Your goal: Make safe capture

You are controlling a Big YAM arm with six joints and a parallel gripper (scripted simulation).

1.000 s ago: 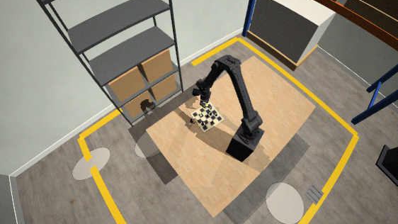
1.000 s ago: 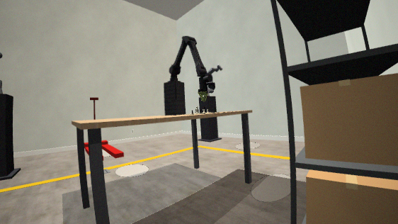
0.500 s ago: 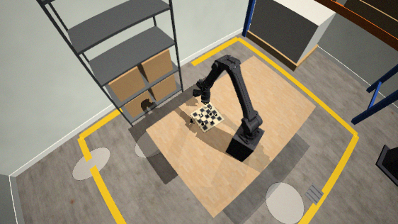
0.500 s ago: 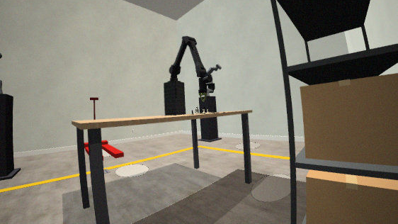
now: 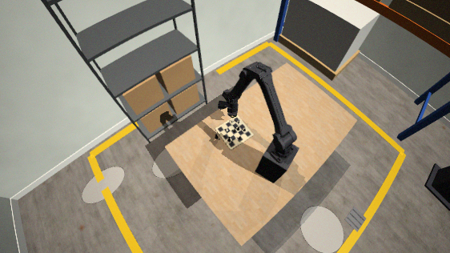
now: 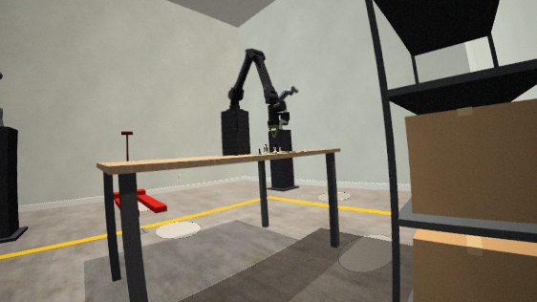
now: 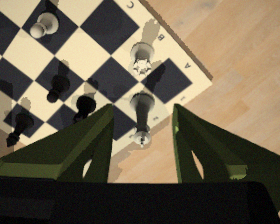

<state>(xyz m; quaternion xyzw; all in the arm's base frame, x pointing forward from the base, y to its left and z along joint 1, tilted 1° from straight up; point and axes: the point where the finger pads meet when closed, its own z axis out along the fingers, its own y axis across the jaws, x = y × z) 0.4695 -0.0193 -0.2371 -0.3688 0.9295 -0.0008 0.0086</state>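
Observation:
The small chessboard lies on the wooden table. My gripper hangs well above its far edge, as the exterior view also shows. In the wrist view the green fingers stand partly apart with nothing between them. Far below the gap a pale piece in shadow stands near the board's lettered edge. Another white piece stands one square further in, and a white pawn further still. Black pieces stand to the left. A dark piece stands on the table beside the board.
The arm's black base stands on the table to the right of the board. A metal shelf with cardboard boxes stands close behind the table. The table's edge runs some way past the board's lettered side.

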